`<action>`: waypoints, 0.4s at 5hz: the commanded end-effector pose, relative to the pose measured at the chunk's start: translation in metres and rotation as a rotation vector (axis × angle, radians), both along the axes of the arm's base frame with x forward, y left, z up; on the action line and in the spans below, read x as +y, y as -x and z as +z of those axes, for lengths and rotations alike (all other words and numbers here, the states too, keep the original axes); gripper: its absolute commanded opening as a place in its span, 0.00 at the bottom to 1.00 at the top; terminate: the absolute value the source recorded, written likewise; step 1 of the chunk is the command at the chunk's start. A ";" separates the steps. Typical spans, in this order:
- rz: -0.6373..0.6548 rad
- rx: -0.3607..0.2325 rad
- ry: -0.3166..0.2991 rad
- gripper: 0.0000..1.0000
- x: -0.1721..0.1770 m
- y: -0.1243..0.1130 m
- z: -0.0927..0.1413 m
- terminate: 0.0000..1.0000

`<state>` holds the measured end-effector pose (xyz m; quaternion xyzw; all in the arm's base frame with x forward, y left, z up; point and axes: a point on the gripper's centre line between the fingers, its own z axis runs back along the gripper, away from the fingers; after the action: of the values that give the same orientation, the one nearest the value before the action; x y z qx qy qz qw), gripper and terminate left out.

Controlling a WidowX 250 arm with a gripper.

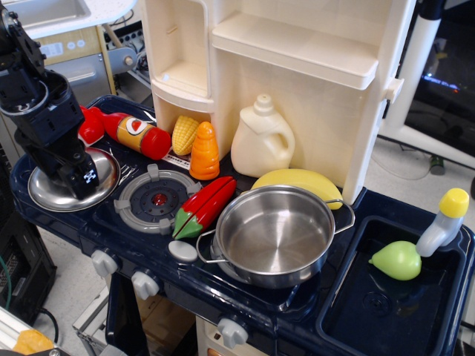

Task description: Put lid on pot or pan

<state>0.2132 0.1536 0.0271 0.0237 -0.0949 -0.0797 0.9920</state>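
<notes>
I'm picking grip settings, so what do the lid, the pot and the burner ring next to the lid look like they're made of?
Lid: polished metal, likely steel, with mirror-like reflections. Pot: the same shiny metal look, a brushed sheen inside. Burner ring: matte grey, probably moulded plastic, with a red centre.

One high front view, angled down, close.

Cream toy-kitchen shelving (297,44) behind a navy counter (356,215); pale floor (404,167), grey cabinet (82,74) at left
</notes>
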 end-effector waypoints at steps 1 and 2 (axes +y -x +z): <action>-0.098 -0.061 -0.020 0.00 0.009 -0.014 0.007 0.00; -0.111 -0.064 -0.015 0.00 0.009 -0.015 0.008 0.00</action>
<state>0.2238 0.1612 0.0293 0.0199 -0.1214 -0.1222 0.9849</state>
